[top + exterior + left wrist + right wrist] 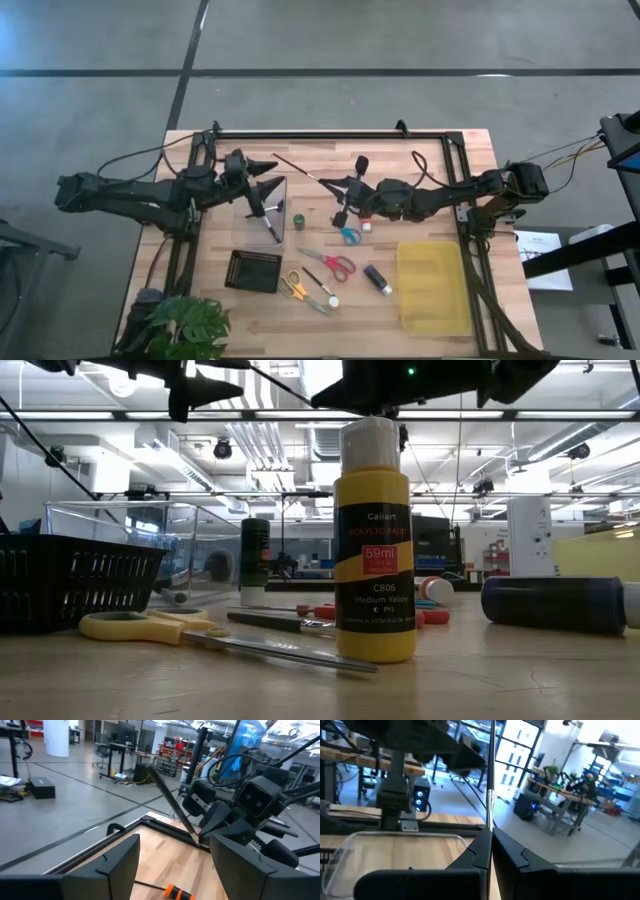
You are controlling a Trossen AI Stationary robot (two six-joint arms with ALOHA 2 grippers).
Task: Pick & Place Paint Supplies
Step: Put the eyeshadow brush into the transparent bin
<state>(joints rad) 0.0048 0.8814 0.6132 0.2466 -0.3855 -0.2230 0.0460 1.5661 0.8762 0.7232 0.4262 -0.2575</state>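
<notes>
Your table (430, 160) carries a yellow bin (432, 285) just beyond the right arm's elbow side, well apart from both end effectors. A clear tray (262, 208) sits directly under the left end effector (268, 190), whose fingers (117, 865) stand apart and grip nothing. A black basket (253, 270) lies near that tray, on the side away from the left end effector.

Your right end effector (335, 182) is clamped shut on a thin brush (295, 166); its handle runs out from the fingertips toward the left end effector, which it nearly reaches without touching. In the right wrist view the handle rises straight up from between the closed fingers (470, 857).

Below the right end effector on the table you have blue-handled scissors (349, 236), then red-handled scissors (335, 264) and yellow-handled scissors (293, 287) farther off. A dark purple paint bottle (377, 279) lies on its side near the bin. A green pot (298, 220) stands just beside the tray, between the two end effectors. A yellow paint bottle (373, 545) stands upright close to the low camera.
</notes>
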